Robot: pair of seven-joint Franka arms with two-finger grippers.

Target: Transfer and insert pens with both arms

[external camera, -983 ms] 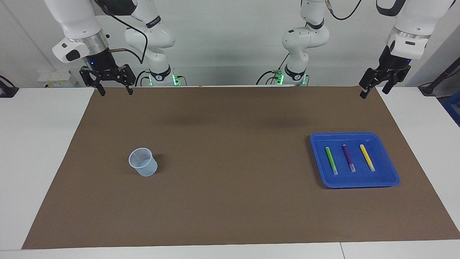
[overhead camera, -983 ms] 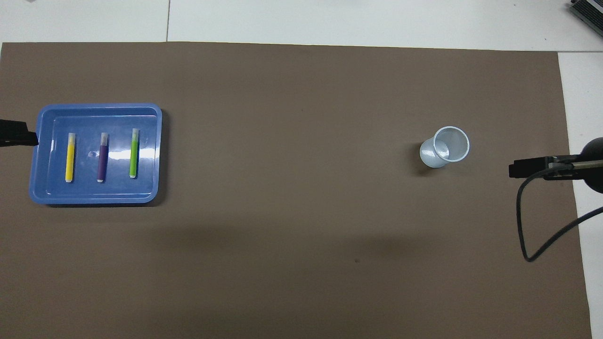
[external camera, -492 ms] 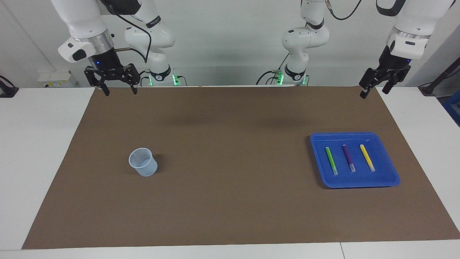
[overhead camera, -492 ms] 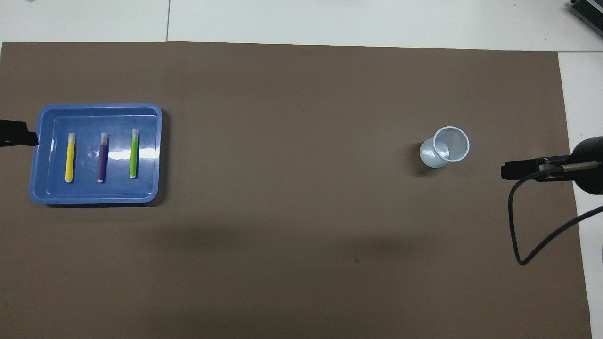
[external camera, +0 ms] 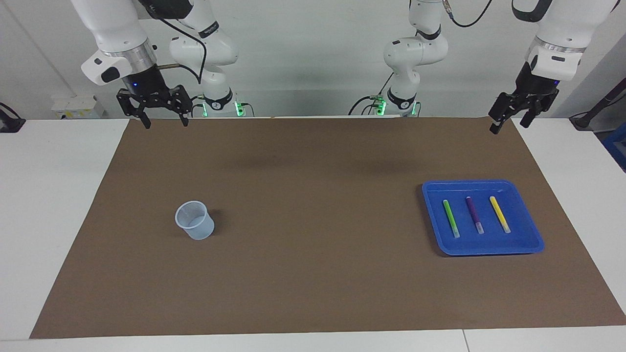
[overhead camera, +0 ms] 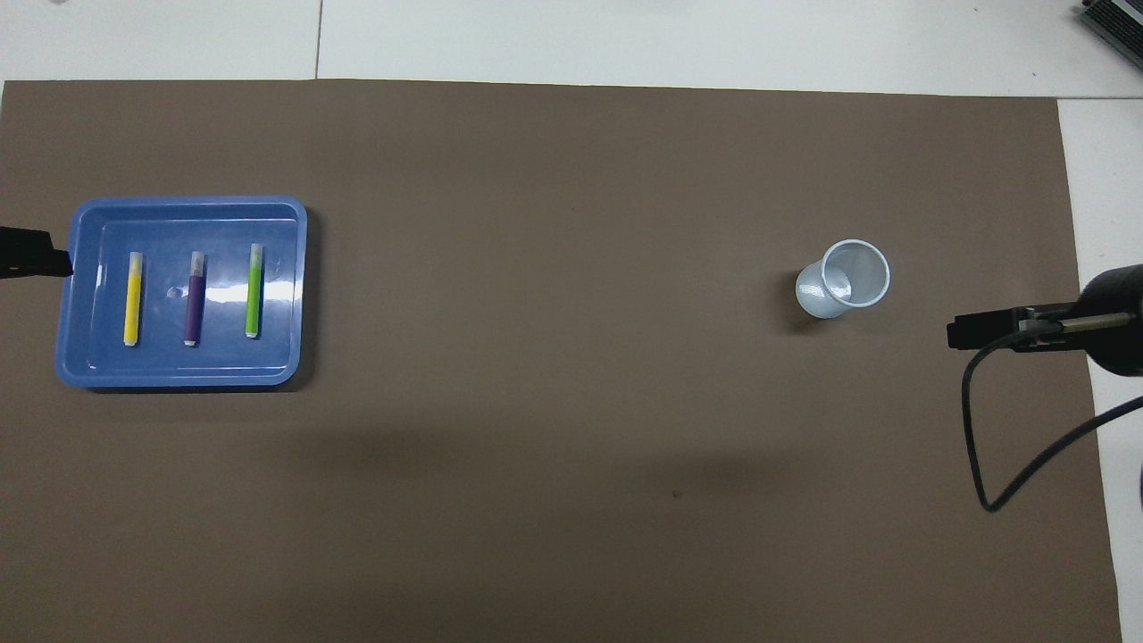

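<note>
Three pens lie side by side in a blue tray (external camera: 530, 244) (overhead camera: 71, 375) toward the left arm's end of the table: green (external camera: 451, 218) (overhead camera: 254, 291), purple (external camera: 474, 214) (overhead camera: 194, 299) and yellow (external camera: 499, 213) (overhead camera: 133, 299). A clear plastic cup (external camera: 194, 220) (overhead camera: 845, 278) stands upright toward the right arm's end. My left gripper (external camera: 509, 124) hangs open and empty over the mat's corner by its base; only its tip (overhead camera: 34, 253) shows in the overhead view. My right gripper (external camera: 164, 122) hangs open and empty over the mat's other corner near the robots.
A brown mat (external camera: 313, 274) covers most of the white table (external camera: 49, 195). Two smaller white arms with green-lit bases (external camera: 220, 105) (external camera: 398, 105) stand at the table's edge nearest the robots. A black cable (overhead camera: 991, 438) loops down from the right wrist.
The right gripper has shifted a little toward the middle of the table. The left gripper, pens, tray and cup have stayed put.
</note>
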